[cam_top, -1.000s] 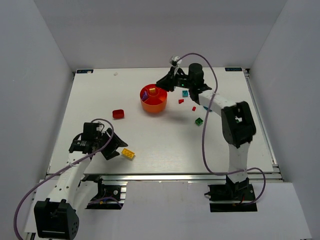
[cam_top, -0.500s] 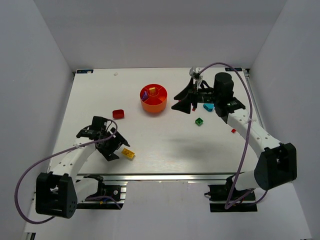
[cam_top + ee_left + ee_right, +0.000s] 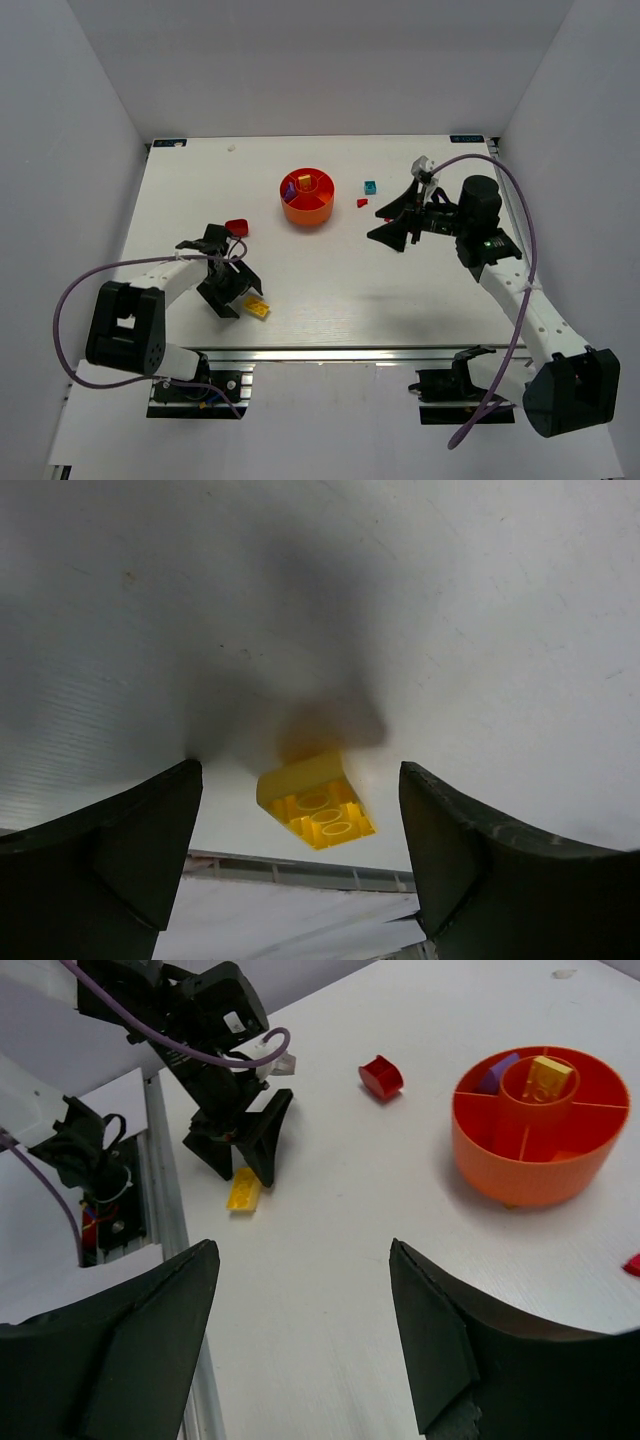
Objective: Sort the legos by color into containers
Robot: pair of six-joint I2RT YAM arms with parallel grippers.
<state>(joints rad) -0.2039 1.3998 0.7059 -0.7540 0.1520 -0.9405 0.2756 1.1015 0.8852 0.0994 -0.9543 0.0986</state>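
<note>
The orange-red bowl [image 3: 300, 214] stands at mid-table, with a yellow brick [image 3: 548, 1075] on its hub and a purple piece [image 3: 497, 1070] in one wedge. Near the front edge, a yellow brick [image 3: 257, 309] lies just beyond my left gripper [image 3: 236, 288]. In the left wrist view this brick [image 3: 315, 805] sits between the open fingers, untouched. My right gripper [image 3: 386, 220] hovers open and empty to the right of the bowl. A red brick [image 3: 237, 227], a cyan brick [image 3: 370, 187] and a small red piece [image 3: 362, 202] lie loose on the table.
The right wrist view looks across the table at the bowl's wall [image 3: 520, 1170], the red brick [image 3: 380, 1075], the left gripper [image 3: 245, 1155] and the yellow brick [image 3: 243, 1188]. The table's front rail [image 3: 300, 870] runs right in front of the yellow brick.
My right gripper has left the bowl, swung right and toward the front, and opened wide. My left gripper has come down to the yellow brick and opened further.
</note>
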